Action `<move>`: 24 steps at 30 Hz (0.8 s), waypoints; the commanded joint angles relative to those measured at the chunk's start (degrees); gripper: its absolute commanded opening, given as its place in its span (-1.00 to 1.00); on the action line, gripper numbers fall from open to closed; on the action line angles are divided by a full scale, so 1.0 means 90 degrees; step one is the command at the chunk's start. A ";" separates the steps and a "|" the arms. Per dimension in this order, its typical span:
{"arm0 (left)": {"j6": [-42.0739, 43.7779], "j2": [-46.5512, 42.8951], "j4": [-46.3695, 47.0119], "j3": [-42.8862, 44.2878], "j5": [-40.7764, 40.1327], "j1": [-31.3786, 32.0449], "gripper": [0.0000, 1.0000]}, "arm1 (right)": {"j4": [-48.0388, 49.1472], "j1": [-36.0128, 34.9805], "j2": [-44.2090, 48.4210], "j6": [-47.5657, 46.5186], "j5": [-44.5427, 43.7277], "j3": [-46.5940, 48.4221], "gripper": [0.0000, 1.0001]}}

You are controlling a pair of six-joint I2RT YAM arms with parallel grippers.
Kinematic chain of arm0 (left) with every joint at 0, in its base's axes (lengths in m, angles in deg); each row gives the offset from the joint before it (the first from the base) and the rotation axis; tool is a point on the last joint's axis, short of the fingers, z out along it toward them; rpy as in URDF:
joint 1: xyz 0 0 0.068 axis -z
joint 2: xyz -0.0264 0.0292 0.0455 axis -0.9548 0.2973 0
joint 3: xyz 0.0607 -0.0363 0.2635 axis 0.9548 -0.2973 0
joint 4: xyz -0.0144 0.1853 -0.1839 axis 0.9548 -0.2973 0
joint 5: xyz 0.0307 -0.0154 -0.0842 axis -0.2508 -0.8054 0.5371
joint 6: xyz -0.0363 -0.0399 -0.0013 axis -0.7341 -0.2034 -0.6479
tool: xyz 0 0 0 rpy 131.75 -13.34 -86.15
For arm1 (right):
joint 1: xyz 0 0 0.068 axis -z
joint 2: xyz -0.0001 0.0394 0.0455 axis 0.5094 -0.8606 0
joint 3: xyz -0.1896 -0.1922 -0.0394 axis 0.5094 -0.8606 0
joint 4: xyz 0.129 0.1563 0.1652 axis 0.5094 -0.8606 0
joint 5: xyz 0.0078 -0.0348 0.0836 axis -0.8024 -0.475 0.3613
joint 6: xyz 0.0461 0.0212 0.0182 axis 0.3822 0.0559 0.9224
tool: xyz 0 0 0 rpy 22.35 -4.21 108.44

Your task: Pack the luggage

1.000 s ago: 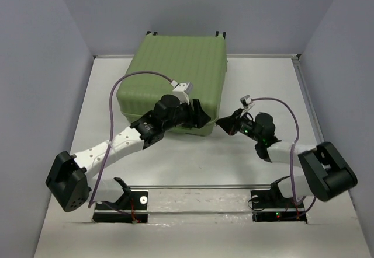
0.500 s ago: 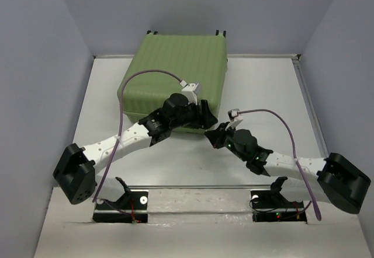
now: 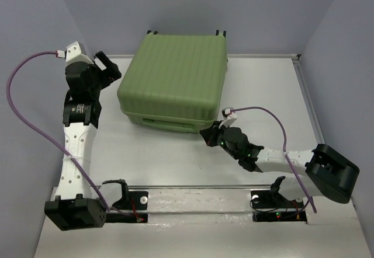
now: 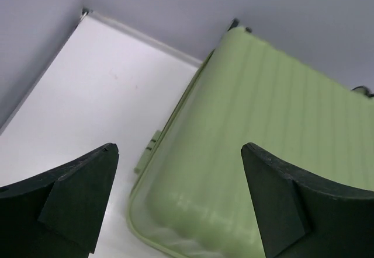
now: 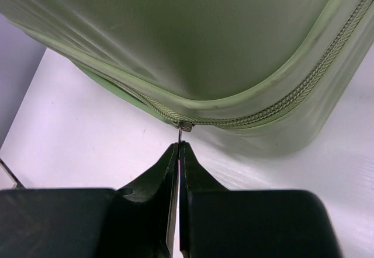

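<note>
The luggage (image 3: 175,77) is a large light-green ribbed suitcase lying closed on the white table, its wheels toward the back wall. My right gripper (image 3: 205,134) sits at the suitcase's near right corner, shut on the metal zipper pull (image 5: 180,134) that hangs from the slider (image 5: 185,125); the zip (image 5: 304,91) is closed to the right of the slider. My left gripper (image 3: 110,66) is raised beside the suitcase's near left corner, open and empty. In the left wrist view its fingers (image 4: 70,202) frame the suitcase's ribbed shell (image 4: 257,147).
Grey walls enclose the white table (image 3: 263,94) on three sides. A metal rail (image 3: 198,188) with both arm bases runs along the near edge. Purple cables loop from each wrist.
My left arm has swung from the suitcase's near edge out to beside its near left corner. My right gripper has slid left along the near edge with the zipper pull.
</note>
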 commanded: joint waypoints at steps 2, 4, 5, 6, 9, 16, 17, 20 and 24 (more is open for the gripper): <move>0.0380 0.0784 -0.0136 -0.0209 0.1076 -0.0445 0.98 | -0.0196 -0.0233 0.0096 -0.0206 0.0368 0.0080 -0.87; 0.0360 0.1262 0.0038 -0.0082 0.1995 -0.0642 0.98 | -0.0293 -0.0233 0.0145 -0.0303 0.0407 0.0080 -0.87; 0.0360 0.1370 0.0088 -0.0033 0.2181 -0.0661 0.98 | -0.0332 -0.0233 0.0155 -0.0323 0.0407 0.0089 -0.87; 0.0360 0.1574 0.0137 0.0045 0.2357 -0.0661 0.98 | -0.0342 -0.0233 0.0164 -0.0343 0.0427 0.0080 -0.86; 0.0234 0.1994 0.0488 -0.0022 0.3585 -0.0661 0.98 | -0.0333 -0.0233 0.0116 -0.0382 0.0466 0.0099 -0.86; -0.0244 0.2221 0.1394 -0.1242 0.3978 -0.0233 0.78 | -0.0167 -0.0291 -0.0332 -0.0372 0.0836 0.0450 -0.87; -0.0564 0.2182 0.1581 -0.1572 0.4067 -0.0116 0.71 | -0.0157 -0.0350 -0.0459 -0.0392 0.0885 0.0567 -0.86; -0.0870 0.1928 0.2061 -0.1820 0.4126 0.0655 0.64 | -0.0389 -0.0915 -0.1317 -0.0664 0.0915 0.1571 -0.86; -0.1202 0.1354 0.2062 -0.1742 0.4379 0.1038 0.59 | -0.0547 -0.1784 -0.2499 -0.1026 0.0749 0.3192 -0.86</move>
